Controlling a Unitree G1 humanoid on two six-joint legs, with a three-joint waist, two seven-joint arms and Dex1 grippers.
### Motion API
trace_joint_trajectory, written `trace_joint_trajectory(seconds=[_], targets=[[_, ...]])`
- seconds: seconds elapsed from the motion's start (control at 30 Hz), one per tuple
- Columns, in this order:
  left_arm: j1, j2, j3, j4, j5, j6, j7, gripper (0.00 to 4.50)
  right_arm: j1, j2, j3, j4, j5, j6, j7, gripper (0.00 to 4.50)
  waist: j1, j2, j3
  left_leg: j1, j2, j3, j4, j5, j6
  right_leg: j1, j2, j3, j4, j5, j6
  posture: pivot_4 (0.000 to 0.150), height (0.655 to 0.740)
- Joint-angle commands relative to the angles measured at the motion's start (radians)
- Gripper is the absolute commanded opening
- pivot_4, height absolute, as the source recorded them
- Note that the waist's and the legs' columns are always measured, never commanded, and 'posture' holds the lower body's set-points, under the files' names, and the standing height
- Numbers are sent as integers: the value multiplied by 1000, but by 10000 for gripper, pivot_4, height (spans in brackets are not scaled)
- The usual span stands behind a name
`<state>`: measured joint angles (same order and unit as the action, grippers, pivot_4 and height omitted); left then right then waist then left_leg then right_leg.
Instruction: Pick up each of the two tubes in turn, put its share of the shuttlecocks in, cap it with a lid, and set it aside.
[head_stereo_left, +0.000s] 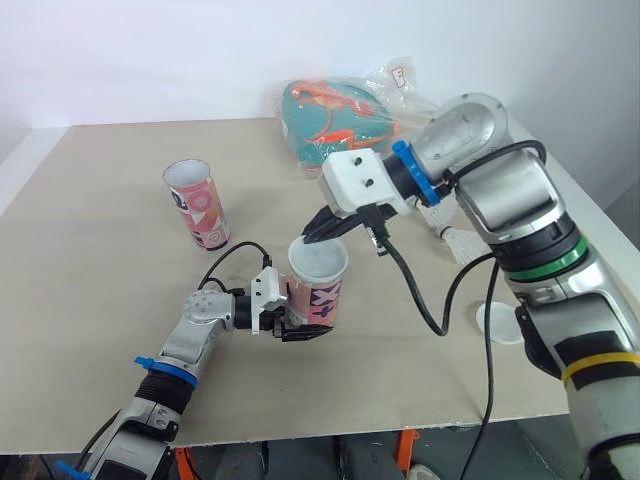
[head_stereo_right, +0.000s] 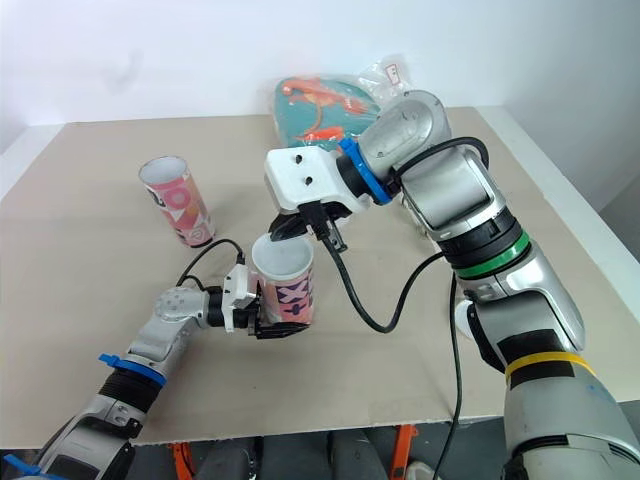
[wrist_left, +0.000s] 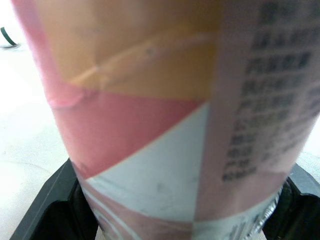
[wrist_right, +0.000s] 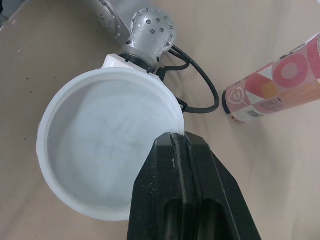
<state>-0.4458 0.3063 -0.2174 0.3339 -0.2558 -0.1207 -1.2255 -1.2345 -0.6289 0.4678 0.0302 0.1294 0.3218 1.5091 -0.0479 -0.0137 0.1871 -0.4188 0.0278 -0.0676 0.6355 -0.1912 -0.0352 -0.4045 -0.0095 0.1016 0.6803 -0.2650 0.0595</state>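
At the table's front middle my left gripper (head_stereo_left: 303, 322) is shut on the lower part of a pink patterned tube (head_stereo_left: 322, 298), holding it upright. The tube's printed wall (wrist_left: 150, 115) sits between the black fingers (wrist_left: 45, 210) in the left wrist view. A white lid (head_stereo_left: 318, 257) rests on the tube's mouth. My right gripper (head_stereo_left: 322, 232) is shut on the lid's rim (wrist_right: 105, 145) from the far side. A second pink tube (head_stereo_left: 198, 205) stands upright with an open top at the back left, also seen as the tube (wrist_right: 280, 82) in the right wrist view.
A spare white lid (head_stereo_left: 498, 322) lies flat on the table to the right, near my right arm. A white shuttlecock-like item (head_stereo_left: 452, 236) shows partly behind that arm. A teal bag with orange print (head_stereo_left: 335, 120) and clear plastic wrap lie at the back edge.
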Motion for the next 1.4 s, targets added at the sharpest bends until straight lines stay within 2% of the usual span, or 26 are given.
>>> trace_joint_trajectory(seconds=[0.03, 0.33, 0.87, 0.97, 1.23, 1.4], targets=[[16, 16, -1, 10, 11, 21, 3, 36515, 15, -30, -4, -60, -20, -12, 33, 297, 0, 0, 0, 0, 0, 0, 0, 0, 0, 0, 0, 0, 0, 0, 0, 1500, 7387], [21, 18, 3, 1, 8, 31, 7, 36515, 38, -48, 34, -81, -126, -101, 15, 297, 0, 0, 0, 0, 0, 0, 0, 0, 0, 0, 0, 0, 0, 0, 0, 1500, 7387], [27, 11, 0, -6, 6, 35, 24, 36515, 98, -14, 66, -116, -142, -146, 38, 297, 0, 0, -1, 2, 0, 0, -1, 0, 0, 1, 0, 0, 0, 0, 0, 1500, 7387], [28, 9, 1, -8, 6, 34, 27, 36515, 115, 4, 73, -100, -169, -154, 13, 9695, 0, 0, -3, 4, 0, 0, -1, 0, 0, 3, 0, 0, 0, -1, 0, 1500, 7387], [35, 9, 1, -15, 4, 39, 28, 36515, 125, 8, 57, -106, -193, -146, 18, 44828, 0, -4, -11, 13, 0, 0, -7, 0, 0, 11, 0, 0, -1, -5, -2, 1500, 7387], [37, 5, 0, -13, 4, 38, 29, 36515, 67, 54, -28, -72, -117, -47, 4, 44828, 0, -4, -13, 14, 0, -1, -11, 0, 0, 11, 0, 0, -1, -7, -3, 1500, 7387]])
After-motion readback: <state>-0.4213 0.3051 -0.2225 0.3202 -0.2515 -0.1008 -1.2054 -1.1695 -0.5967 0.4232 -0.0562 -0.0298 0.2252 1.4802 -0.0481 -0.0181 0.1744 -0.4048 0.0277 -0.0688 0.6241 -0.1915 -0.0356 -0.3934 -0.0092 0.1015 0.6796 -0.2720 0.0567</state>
